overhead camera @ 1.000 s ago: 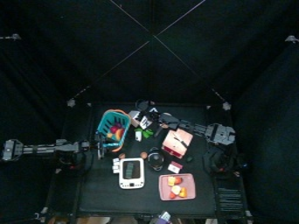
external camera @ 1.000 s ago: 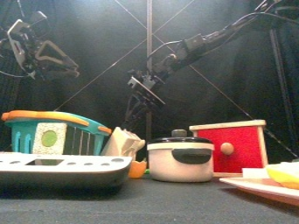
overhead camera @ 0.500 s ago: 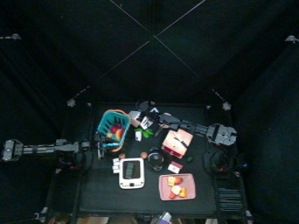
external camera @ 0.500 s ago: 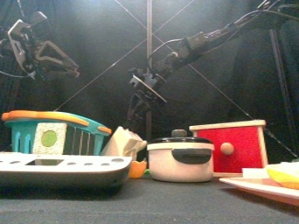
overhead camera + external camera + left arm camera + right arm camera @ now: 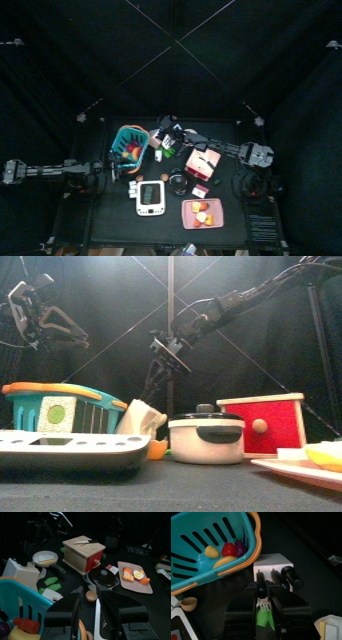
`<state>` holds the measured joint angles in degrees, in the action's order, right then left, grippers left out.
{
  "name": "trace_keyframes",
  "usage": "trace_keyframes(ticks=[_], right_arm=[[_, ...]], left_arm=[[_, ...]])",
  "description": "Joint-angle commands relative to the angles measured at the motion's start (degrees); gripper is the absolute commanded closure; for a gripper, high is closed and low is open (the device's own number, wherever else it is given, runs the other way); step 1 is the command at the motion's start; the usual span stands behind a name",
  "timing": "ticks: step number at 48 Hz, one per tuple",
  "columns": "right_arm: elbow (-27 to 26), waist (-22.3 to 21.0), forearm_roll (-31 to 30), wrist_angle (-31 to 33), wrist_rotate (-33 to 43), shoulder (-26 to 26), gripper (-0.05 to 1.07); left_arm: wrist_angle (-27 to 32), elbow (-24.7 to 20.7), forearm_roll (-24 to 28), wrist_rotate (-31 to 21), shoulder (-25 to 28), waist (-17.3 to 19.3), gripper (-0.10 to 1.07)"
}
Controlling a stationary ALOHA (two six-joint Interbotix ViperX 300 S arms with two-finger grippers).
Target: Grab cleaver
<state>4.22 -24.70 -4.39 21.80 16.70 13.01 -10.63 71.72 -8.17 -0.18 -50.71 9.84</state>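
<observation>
Right gripper (image 5: pixel 260 582) raised slightly above white knife block (image 5: pixel 274 562) versus a second ago, beside teal basket (image 5: pixel 211 542). Fingers narrow, pinched on black handle, likely cleaver (image 5: pixel 260 575), blade not visible. Grip width unchanged. Reads as grasp made, pull-out begun, extraction not finished. Left gripper (image 5: pixel 87 609) parked high on left, fingers wide, holding nothing.
</observation>
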Motion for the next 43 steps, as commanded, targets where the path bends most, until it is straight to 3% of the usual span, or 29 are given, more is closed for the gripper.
trace_keyframes(ticks=[1,16,43], right_arm=[[0.2,0.3,-0.3,-0.8,-0.1,-3.5,0.52],[3.0,0.1,-0.2,-4.0,-0.1,-4.7,0.52],[3.0,0.4,-0.3,-4.6,-0.2,-4.7,0.52]], left_arm=[[-0.4,-1.1,-0.1,0.1,0.1,0.1,0.28],[-0.4,-1.0,0.0,0.3,0.1,0.3,0.28],[-0.4,-1.5,0.1,0.4,0.0,0.3,0.28]])
